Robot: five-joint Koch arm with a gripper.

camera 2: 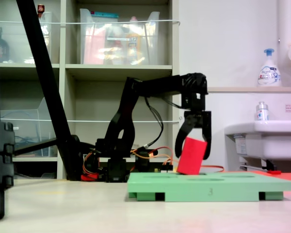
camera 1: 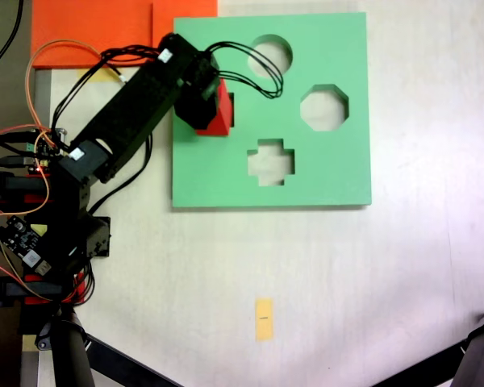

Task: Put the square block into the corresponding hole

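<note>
1. The green foam board (camera 1: 331, 173) lay flat on the pale table (camera 1: 387, 282), with round, octagonal and cross-shaped cutouts showing in the first exterior view.
2. My arm (camera 1: 133, 105) reached from its base at the first exterior view's left across to the board's left part.
3. My pincer (camera 2: 196, 145) pointed downward over the board, its jaws parted to either side of the square block (camera 2: 192, 156). Whether they pressed on the block or merely flanked it, I could not tell.
4. The square block, bright red, stood tilted in the second exterior view, its lower end at the board's top surface and its upper end leaning toward the second exterior view's right.
5. The corresponding hole (camera 1: 228, 110) showed only as a dark sliver just beside the block in the first exterior view; the rest was covered by the block and my pincer.
</note>
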